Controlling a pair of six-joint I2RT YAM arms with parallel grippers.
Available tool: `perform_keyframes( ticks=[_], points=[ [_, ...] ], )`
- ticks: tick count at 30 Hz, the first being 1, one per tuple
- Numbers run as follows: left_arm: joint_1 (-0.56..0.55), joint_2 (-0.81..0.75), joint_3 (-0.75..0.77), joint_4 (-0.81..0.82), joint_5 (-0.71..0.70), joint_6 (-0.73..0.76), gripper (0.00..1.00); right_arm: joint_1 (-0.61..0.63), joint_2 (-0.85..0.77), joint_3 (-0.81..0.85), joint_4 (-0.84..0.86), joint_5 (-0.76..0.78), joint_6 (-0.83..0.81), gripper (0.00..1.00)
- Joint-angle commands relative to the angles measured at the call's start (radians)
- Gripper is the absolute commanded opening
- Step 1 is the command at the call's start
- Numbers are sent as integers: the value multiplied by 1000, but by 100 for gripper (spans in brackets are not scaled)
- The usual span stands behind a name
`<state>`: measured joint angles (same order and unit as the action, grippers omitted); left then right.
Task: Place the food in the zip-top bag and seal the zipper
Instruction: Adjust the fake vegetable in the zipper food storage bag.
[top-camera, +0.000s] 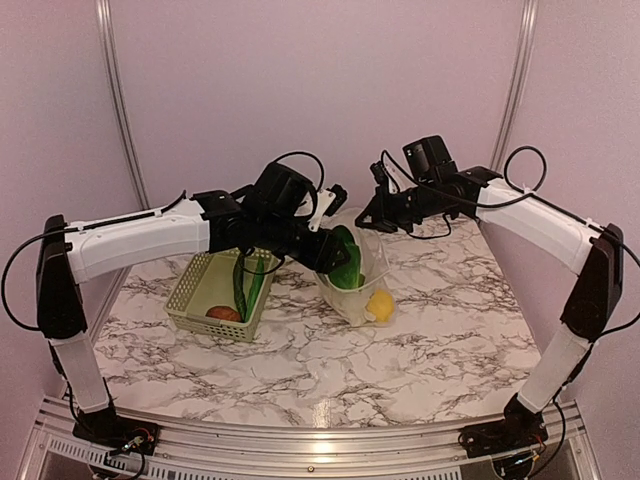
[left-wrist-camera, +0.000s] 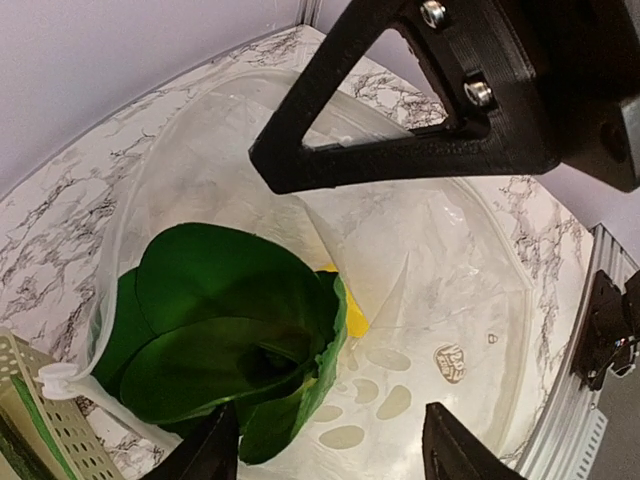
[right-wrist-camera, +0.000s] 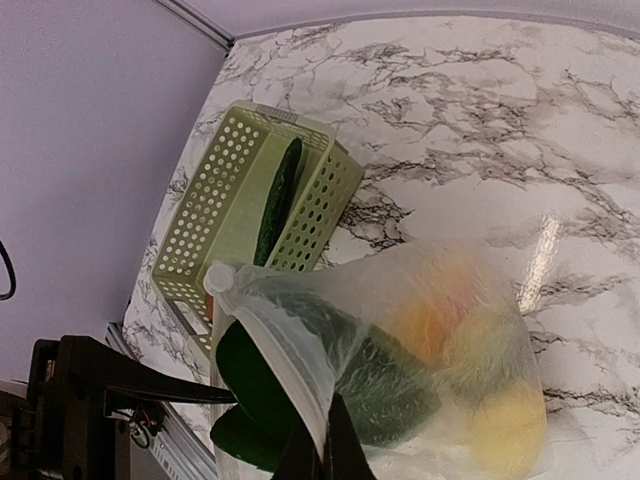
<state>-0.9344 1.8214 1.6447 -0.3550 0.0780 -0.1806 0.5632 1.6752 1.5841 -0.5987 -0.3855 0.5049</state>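
**Left pincer** (left-wrist-camera: 330, 415): fingers spread wide above the open mouth of the zip-top bag (left-wrist-camera: 450, 270), nothing clamped between them. The bok choy (left-wrist-camera: 225, 330) lies inside the bag, directly below the pincer and just beside one fingertip. A lemon (left-wrist-camera: 352, 315) shows behind the leaves.

**Right pincer** (right-wrist-camera: 322, 445): fingers pressed together, pinching the bag's mouth edge at the zipper (right-wrist-camera: 268, 345). The bag stands upright beneath it. An orange piece (right-wrist-camera: 430, 320) sits in the bag beyond this pincer.

Past the bag, well apart from both pincers, a pale green lattice basket (right-wrist-camera: 215, 190) holds two long green pieces (right-wrist-camera: 278, 200) and a reddish-brown round one (top-camera: 223, 313).
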Motion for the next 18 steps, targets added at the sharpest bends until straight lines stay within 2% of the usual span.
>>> perform_keyframes(
  ticks=[1,7,10,15,17,18],
  points=[
    [-5,71,64,-52,-129,116,59,3,14,30,23,-35,15,0],
    [-4,142,118,-69,-217,127,27,16,7,36,13,-43,27,0],
    [3,188,144,-74,-264,109,20,26,-3,37,12,-44,39,0],
    [29,289,233,-114,-309,20,18,35,-13,37,12,-53,60,0],
    [39,333,275,-156,-365,-41,22,34,-18,37,14,-57,68,0],
    [44,351,295,-180,-386,-70,27,35,-20,37,17,-59,72,0]
  ],
)
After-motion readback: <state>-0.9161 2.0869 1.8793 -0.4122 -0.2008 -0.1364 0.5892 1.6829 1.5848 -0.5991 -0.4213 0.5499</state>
